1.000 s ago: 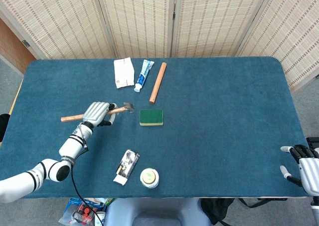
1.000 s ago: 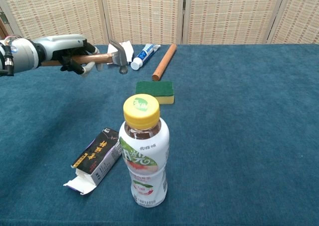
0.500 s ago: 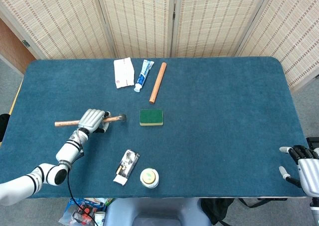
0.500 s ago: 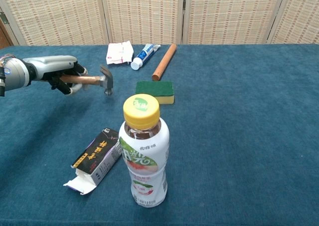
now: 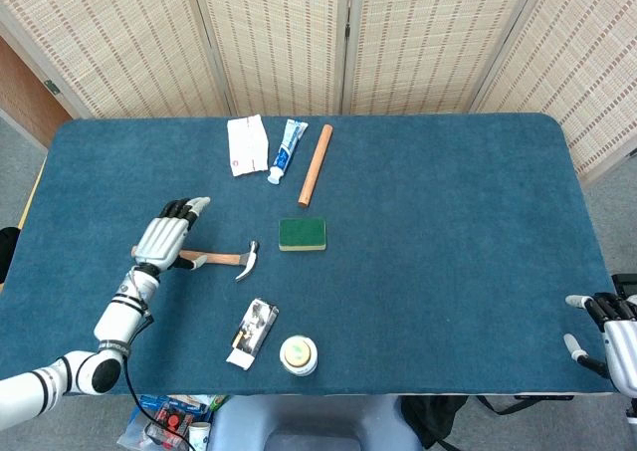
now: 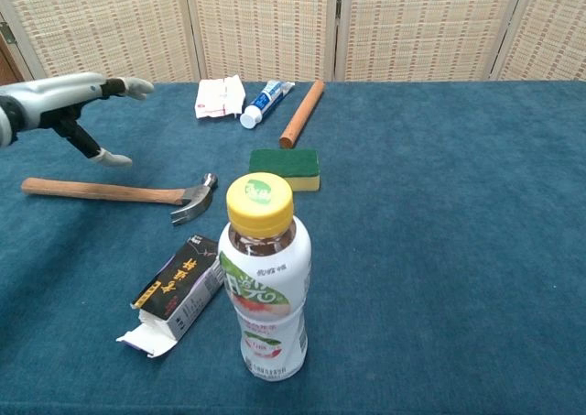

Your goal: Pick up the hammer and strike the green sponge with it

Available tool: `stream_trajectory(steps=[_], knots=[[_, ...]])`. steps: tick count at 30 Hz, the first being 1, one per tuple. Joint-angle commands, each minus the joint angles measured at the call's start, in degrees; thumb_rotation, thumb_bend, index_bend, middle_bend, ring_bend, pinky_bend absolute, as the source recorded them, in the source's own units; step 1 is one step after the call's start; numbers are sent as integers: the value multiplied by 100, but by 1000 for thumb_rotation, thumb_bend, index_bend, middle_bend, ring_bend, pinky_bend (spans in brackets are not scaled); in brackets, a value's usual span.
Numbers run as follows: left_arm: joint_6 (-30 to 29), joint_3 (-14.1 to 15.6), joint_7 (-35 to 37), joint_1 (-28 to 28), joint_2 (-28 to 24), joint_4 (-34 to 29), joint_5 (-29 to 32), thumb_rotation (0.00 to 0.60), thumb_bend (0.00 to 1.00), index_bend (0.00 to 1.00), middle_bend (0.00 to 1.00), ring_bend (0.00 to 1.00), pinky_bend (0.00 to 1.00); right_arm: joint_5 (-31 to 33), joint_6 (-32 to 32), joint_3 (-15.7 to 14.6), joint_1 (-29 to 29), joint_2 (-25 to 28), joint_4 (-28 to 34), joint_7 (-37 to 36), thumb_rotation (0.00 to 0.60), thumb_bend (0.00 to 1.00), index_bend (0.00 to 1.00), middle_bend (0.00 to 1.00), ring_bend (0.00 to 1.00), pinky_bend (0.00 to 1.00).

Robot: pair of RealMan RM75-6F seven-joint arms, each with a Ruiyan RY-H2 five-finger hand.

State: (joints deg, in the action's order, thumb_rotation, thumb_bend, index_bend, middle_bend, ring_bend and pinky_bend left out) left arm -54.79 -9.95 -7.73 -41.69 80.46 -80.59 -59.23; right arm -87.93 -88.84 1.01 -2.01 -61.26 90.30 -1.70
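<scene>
The hammer (image 5: 224, 259) (image 6: 110, 192) lies flat on the blue table, wooden handle to the left, metal head toward the sponge. The green sponge (image 5: 302, 234) (image 6: 286, 167) with its yellow underside sits just right of the hammer head, a short gap between them. My left hand (image 5: 165, 235) (image 6: 69, 103) hovers above the handle with fingers stretched out, holding nothing. My right hand (image 5: 612, 330) shows at the table's near right corner in the head view, fingers apart and empty.
A drink bottle (image 6: 265, 282) with a yellow cap stands near the front edge, a small dark carton (image 6: 176, 291) lying beside it. A wooden rod (image 5: 315, 164), a toothpaste tube (image 5: 288, 149) and a white packet (image 5: 247, 144) lie at the back.
My left hand lowered the hammer from the air to the table and let go of it. The hand has opened and risen off the handle. The right hand barely moved.
</scene>
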Motion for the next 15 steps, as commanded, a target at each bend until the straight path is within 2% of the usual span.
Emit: stream_trajectory(steps=[1,8,15], knots=[[-724,63,-300,506,-412,-611,84,600,214,0,0,0,0,-42,26,-12,18,26,9,-120,600,263,326,373,230,264],[-2072,390,-496,1414,-793,-1230,-279,600,214,0,0,0,0,-86,152,-17,105,49,-19,-216,600,263,326,373,230,264],[-3172,819,-480,2256,-819,-1333,-992,600,214,0,0,0,0,-129,242,-13,190,1,-24,-195,600,263,326,373,230,264]])
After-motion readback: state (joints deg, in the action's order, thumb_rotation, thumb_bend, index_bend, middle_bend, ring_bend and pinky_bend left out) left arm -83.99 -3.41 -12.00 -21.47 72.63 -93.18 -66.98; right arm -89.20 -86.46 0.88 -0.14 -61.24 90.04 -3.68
